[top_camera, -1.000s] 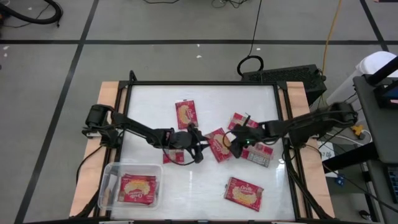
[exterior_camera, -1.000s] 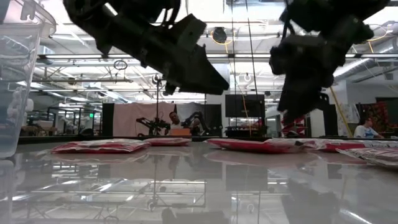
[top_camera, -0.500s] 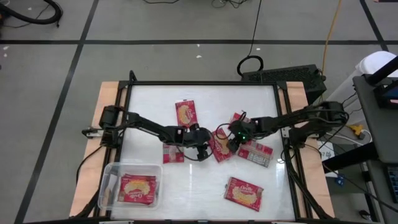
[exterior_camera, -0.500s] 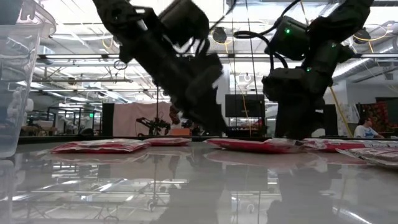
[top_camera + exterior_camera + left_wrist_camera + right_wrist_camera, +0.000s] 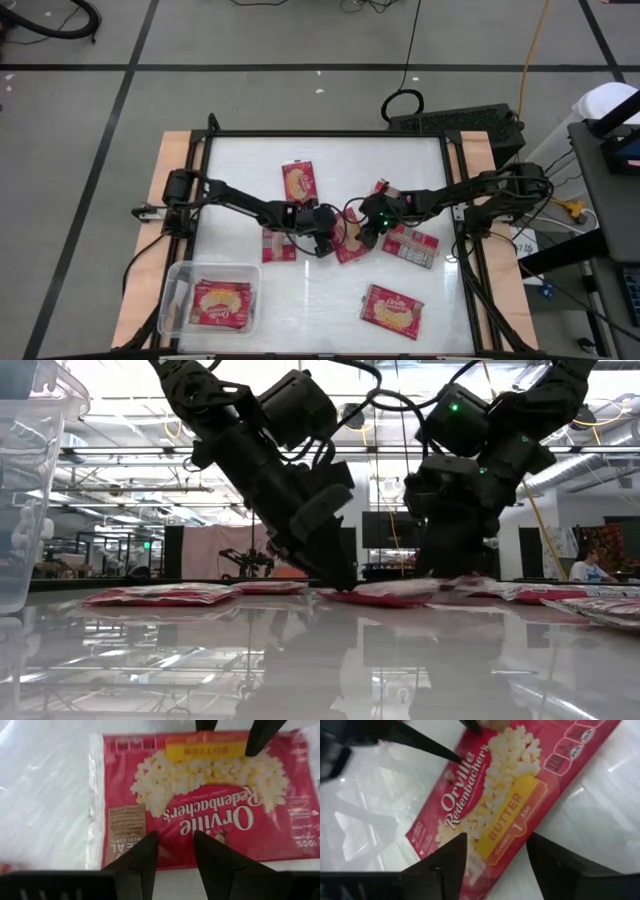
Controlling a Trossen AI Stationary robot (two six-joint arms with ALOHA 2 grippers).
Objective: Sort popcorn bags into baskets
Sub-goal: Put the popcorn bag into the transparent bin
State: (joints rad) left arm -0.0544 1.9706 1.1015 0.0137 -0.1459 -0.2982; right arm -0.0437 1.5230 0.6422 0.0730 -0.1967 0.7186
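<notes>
At frame centre, my open left gripper (image 5: 322, 243) and open right gripper (image 5: 367, 236) flank one popcorn bag (image 5: 347, 243); I'd let one close squarely.

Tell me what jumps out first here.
Both grippers meet on one popcorn bag at mid-table: left gripper and right gripper at its opposite ends, fingers open. The clear tub at the near left corner holds stacked bags; others lie loose around the centre.

glossy plastic popcorn bag (image 5: 200, 795), shiny white table (image 5: 320, 290)
</notes>
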